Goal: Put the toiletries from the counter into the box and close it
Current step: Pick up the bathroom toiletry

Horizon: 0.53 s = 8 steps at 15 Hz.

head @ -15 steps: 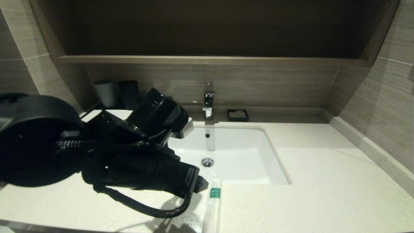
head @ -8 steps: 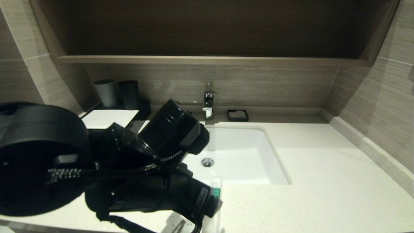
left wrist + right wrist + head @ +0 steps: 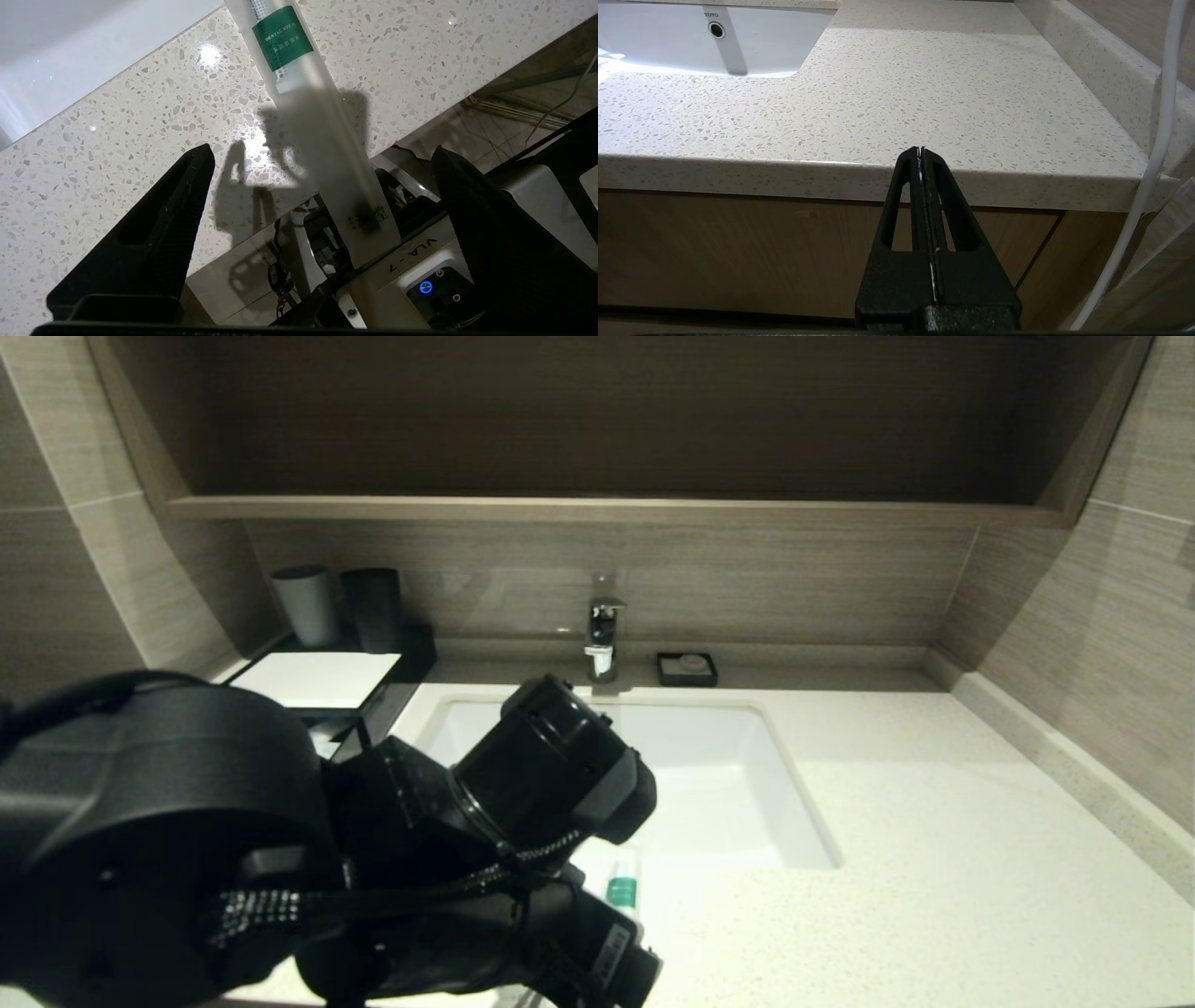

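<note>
Left arm (image 3: pixel 392 859) has shifted a little to the right over the front of the worktop (image 3: pixel 934 896), dropping lower and nearer in the head view. Box (image 3: pixel 322 679) with its white top panel, covered by the arm a second ago, is now uncovered, and both cups (image 3: pixel 341 607) behind it show in full. Sink basin (image 3: pixel 728 784) has its back-left part exposed again; drain now hidden behind the wrist. Long sachet (image 3: pixel 308 116) at the front edge is mostly covered in the head view, only its green label showing. Left hand (image 3: pixel 322 186) now sits over that sachet, fingers (image 3: pixel 154 233) spread wide on either side, not touching it.
</note>
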{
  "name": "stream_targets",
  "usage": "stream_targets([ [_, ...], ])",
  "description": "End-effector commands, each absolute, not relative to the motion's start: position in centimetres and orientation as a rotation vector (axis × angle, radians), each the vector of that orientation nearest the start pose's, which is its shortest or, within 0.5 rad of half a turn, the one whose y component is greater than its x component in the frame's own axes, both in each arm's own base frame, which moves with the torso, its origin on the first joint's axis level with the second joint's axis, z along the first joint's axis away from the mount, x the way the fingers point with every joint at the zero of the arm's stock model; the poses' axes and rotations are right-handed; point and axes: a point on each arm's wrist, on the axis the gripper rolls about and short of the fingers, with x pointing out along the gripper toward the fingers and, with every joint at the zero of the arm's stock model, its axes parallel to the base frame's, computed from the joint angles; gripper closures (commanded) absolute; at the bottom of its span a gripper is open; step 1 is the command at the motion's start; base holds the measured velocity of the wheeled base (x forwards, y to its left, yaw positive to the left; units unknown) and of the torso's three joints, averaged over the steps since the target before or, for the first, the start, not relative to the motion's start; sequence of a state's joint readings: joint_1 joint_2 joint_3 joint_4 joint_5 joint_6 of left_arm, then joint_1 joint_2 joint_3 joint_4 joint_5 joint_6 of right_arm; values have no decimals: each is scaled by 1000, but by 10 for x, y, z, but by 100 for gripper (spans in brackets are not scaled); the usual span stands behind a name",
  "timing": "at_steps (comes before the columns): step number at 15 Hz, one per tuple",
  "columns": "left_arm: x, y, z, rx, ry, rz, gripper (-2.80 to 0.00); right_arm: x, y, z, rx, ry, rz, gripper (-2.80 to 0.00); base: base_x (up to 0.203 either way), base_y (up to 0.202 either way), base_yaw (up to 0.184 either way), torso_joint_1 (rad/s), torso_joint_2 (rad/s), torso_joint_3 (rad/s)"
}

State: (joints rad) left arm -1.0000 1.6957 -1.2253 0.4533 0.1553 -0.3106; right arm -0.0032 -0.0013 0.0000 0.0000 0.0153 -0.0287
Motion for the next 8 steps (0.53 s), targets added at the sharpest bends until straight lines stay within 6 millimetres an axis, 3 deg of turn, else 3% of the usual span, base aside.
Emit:
stream_targets([
  [1,159,-246,199,251,910,-645,-280,-23,0,75,-29,-1,12,0,0,0,0,0,0,0],
  [8,156,-252,196,262,915,-659,-280,-23,0,75,-29,0,12,0,0,0,0,0,0,0],
])
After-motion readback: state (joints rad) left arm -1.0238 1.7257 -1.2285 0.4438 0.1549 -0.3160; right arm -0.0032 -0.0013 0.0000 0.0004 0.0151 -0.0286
